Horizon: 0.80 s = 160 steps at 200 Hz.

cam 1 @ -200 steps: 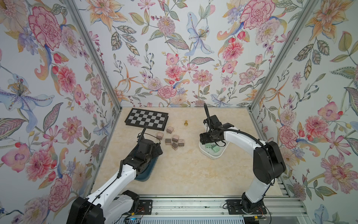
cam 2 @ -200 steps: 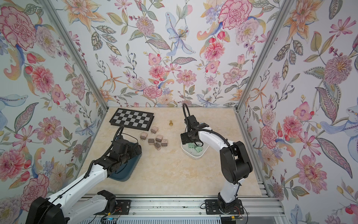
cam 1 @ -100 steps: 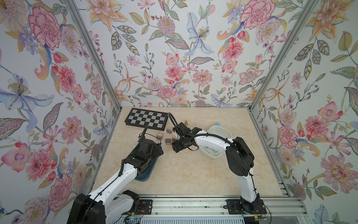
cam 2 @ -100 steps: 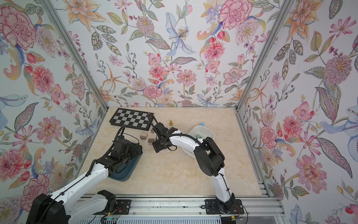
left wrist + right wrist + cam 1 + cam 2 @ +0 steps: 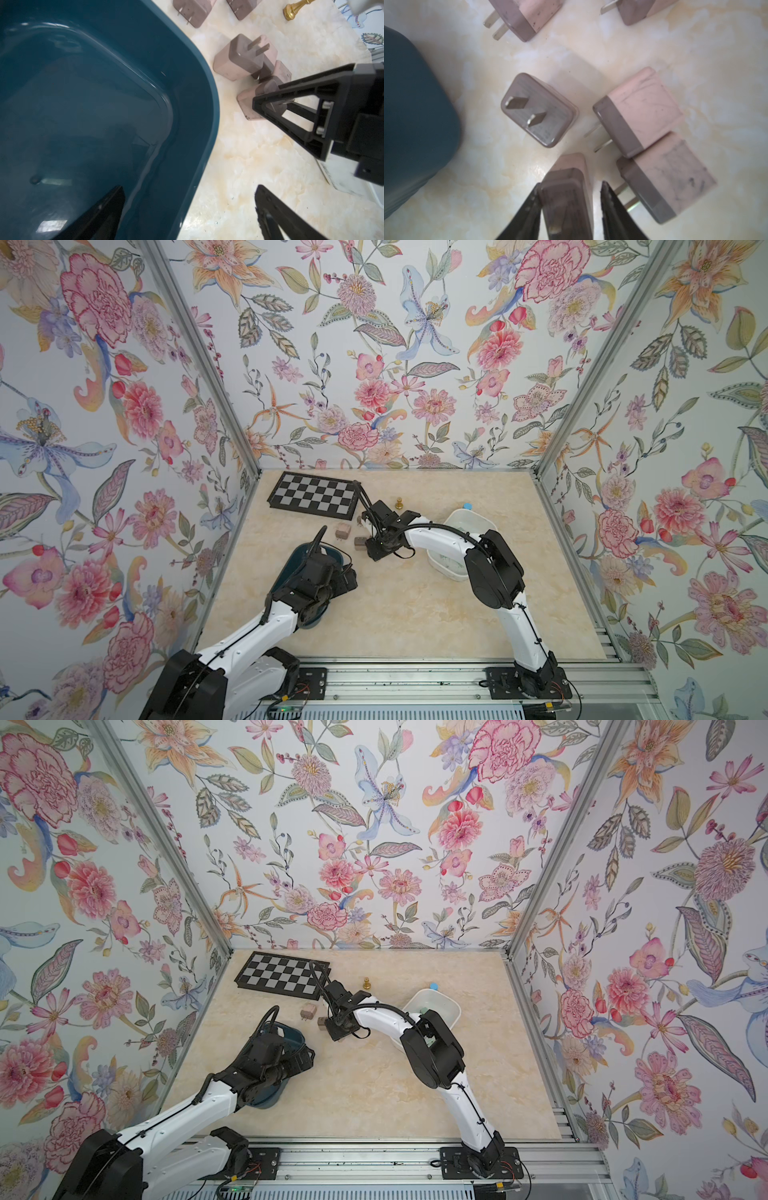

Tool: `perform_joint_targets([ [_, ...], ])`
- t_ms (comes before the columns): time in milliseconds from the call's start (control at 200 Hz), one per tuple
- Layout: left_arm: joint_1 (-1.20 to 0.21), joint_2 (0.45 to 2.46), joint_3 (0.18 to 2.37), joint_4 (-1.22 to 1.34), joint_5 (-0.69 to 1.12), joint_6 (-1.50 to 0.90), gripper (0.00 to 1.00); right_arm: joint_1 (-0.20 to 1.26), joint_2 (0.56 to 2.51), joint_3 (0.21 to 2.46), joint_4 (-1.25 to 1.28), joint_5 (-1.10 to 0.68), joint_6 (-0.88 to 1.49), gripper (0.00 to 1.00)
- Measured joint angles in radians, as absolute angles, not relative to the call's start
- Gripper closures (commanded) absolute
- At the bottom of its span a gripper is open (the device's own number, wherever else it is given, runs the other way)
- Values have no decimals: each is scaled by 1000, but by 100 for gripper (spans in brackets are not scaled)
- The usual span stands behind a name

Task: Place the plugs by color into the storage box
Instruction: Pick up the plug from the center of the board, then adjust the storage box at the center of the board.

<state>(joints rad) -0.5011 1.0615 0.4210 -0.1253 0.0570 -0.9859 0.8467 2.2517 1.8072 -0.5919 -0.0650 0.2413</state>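
Right gripper (image 5: 570, 209) straddles one pink plug (image 5: 569, 193) standing prongs-up on the table, jaws drawn in against its sides; whether it is truly clamped, I cannot tell. Another plug (image 5: 675, 176) lies at its 3 o'clock, nearly touching. Risk: the outer finger nudges that neighbour, or the plug tips. Left gripper (image 5: 187, 218) gapes, empty, over the blue box (image 5: 207, 108).

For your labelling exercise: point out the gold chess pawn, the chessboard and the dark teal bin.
gold chess pawn (image 5: 399, 503), a top view, on its body.
chessboard (image 5: 313, 499), a top view, on its checkered middle.
dark teal bin (image 5: 207, 108), left wrist view, on its rim.
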Motion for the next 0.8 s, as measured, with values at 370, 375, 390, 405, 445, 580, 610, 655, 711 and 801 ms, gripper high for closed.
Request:
perform_joint_targets([
  [370, -550, 1256, 542, -167, -16, -898, 28, 804, 2154, 1669, -578, -69, 236, 75],
  [375, -551, 1259, 545, -167, -17, -896, 29, 802, 2149, 1664, -579, -69, 235, 75],
  [390, -552, 1267, 552, -167, -23, -894, 32, 797, 2141, 1655, -579, -67, 236, 75],
  [405, -555, 1274, 559, -171, -30, -880, 34, 793, 2132, 1646, -579, -69, 236, 75],
  [445, -562, 1292, 574, -176, -43, -862, 39, 780, 2109, 1625, -581, -68, 236, 76],
  [580, -621, 1361, 614, -198, -94, -807, 49, 748, 2030, 1579, -580, -67, 236, 76],
  [610, -640, 1377, 622, -206, -107, -796, 54, 745, 2013, 1572, -579, -68, 236, 76],
  [655, -670, 1400, 632, -212, -125, -786, 61, 743, 1991, 1563, -579, -68, 236, 75],
  [711, -709, 1423, 648, -222, -145, -767, 66, 739, 1965, 1549, -578, -68, 236, 76],
  [801, -781, 1460, 670, -228, -175, -755, 72, 729, 1917, 1519, -577, -69, 236, 75],
])
